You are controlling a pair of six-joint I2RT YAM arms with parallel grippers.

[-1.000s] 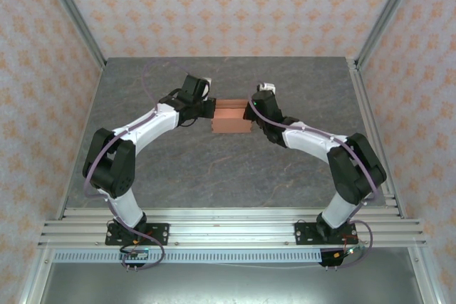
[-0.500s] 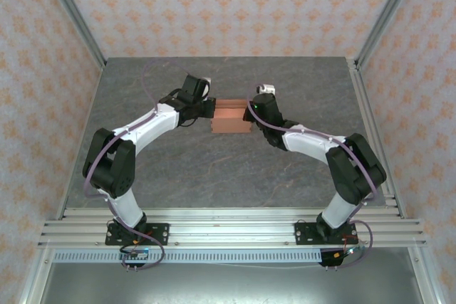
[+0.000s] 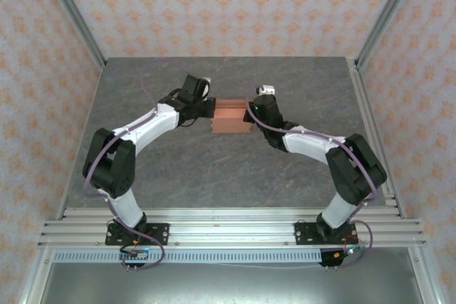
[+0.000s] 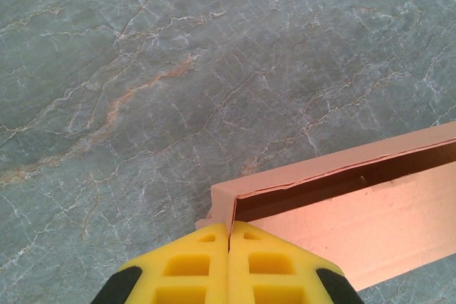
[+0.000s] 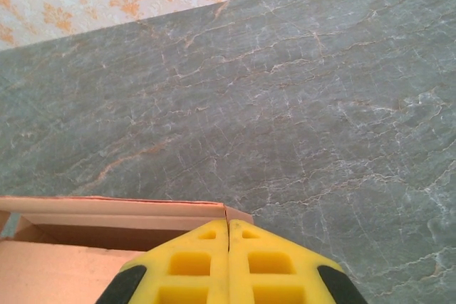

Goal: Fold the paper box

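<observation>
I'm looking down on a grey marbled table (image 3: pixel 228 176), closed in on three sides by walls of orange-patterned wallpaper (image 3: pixel 228 5), with aluminium rails (image 3: pixel 228 229) along the near edge at 6 o'clock where both arms are bolted.

The paper box (image 3: pixel 231 117) is held up above the table a little toward 12 o'clock of its middle. It is salmon-orange card shaped as a shallow rectangular tray with its open side up and its long axis running 9 to 3 o'clock.

The left gripper (image 3: pixel 211 109) is at the box's 9 o'clock end. From its wrist camera I see the yellow fingers (image 4: pixel 192 265) pressed flat together. The end wall of the paper box (image 4: pixel 356 211) runs straight into the seam between them, so the left gripper (image 4: pixel 229 229) is pinching that wall at the corner.

The right gripper (image 3: pixel 250 113) is at the 3 o'clock end. Its wrist camera shows the same: yellow fingers (image 5: pixel 267 261) closed tight, and the corner of the paper box (image 5: pixel 71 265) meets the seam of the right gripper (image 5: pixel 228 227). The box's inner floor shows at 8 o'clock in that view, and bare table lies beyond.
</observation>
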